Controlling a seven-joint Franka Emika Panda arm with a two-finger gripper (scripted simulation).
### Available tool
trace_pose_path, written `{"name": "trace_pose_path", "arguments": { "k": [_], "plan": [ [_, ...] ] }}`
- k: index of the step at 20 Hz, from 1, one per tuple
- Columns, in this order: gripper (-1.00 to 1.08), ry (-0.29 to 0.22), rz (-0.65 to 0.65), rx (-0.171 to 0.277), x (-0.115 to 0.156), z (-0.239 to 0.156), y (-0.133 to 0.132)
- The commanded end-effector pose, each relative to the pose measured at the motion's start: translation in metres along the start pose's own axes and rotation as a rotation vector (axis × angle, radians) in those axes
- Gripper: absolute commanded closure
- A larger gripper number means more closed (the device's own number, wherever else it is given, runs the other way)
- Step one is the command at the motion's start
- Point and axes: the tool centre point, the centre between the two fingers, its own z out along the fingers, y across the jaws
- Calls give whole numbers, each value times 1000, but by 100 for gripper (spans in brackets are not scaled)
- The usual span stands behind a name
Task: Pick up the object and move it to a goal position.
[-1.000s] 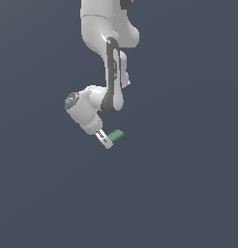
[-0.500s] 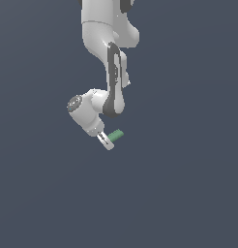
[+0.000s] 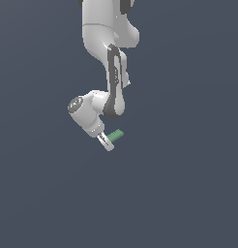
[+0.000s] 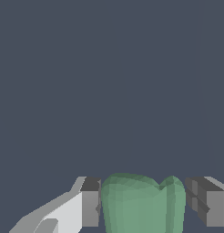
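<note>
No lettering, logo or label could be read on anything in either view.

The white jointed robot arm (image 3: 109, 43) came down from the top edge of the exterior view, its upper link broad and pale, a dark grey strip running down the link below it. At the elbow-like bend the arm turned toward the exterior view's left, ending in a rounded white wrist housing with a grey cap. From there the hand angled down and toward the exterior view's right, so the white two-fingered gripper (image 3: 110, 141) pointed obliquely downward rather than straight down.

The small matte green bar with rounded ends (image 3: 115, 136) sat at the gripper's tip, jutting out toward the exterior view's right and slightly upward — resting on the plain dark grey-blue surface (image 3: 188, 184).

In the wrist view the green bar (image 4: 143, 205) filled the space between the two fingers. One grey pad (image 4: 90, 202) touched its side; the other pad (image 4: 206, 205) stood just beside it, a thin dark gap visible — so the fingers stood open on either side of the bar, not yet holding it.
</note>
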Motion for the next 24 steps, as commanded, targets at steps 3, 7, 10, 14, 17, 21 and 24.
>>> {"name": "trace_pose_path", "arguments": {
  "k": [3, 7, 10, 14, 17, 21, 24],
  "plan": [
    [108, -10, -1, -9, -3, 8, 3],
    [108, 1, 1, 0, 0, -1, 0],
    [108, 1, 1, 0, -2, -7, -2],
    [108, 0, 1, 0, -9, -21, -9],
    [108, 0, 1, -1, -16, -38, -16],
    [108, 0, 1, -2, -30, -70, -30],
    [108, 0, 2, -4, -42, -98, -42]
  ]
}}
